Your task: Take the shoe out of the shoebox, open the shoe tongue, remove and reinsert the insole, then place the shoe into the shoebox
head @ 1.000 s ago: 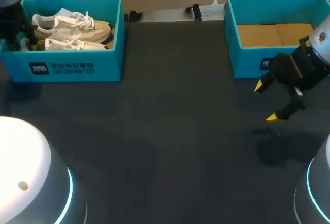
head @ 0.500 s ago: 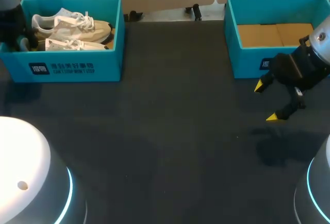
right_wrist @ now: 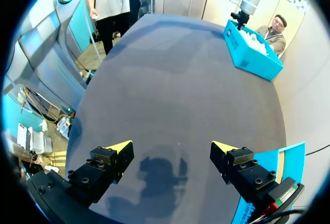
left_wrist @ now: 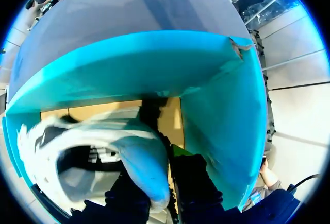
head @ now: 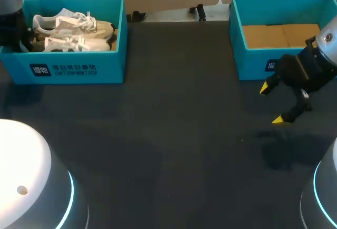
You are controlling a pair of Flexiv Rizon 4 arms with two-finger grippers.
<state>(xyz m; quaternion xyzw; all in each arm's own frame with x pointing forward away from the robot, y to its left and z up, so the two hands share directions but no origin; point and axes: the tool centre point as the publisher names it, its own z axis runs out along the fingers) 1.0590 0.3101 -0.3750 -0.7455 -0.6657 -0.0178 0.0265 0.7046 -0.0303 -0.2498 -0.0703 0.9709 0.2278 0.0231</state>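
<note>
Up at the far left corner of the desk (head: 174,134), the left arm (head: 9,2) reaches down into the left end of the left shoebox (head: 79,66), where a pair of pale shoes (head: 73,26) sits upright with laces facing up. From the left wrist, the left tool (left_wrist: 162,198) sits low inside that box, right at the heel end of one white shoe (left_wrist: 103,147), with the teal box wall (left_wrist: 154,64) rising just ahead. It is closing on the shoe.

Over on the other side, the right arm (head: 324,55) comes in from the right edge and angles down towards the middle. The right tool (head: 272,103) hangs above the bare desk, just in front of the right shoebox (head: 253,63). It is wide open and holds nothing, and its shadow falls on the desk beneath it. That box shows only its brown cardboard floor (head: 279,35).
</note>
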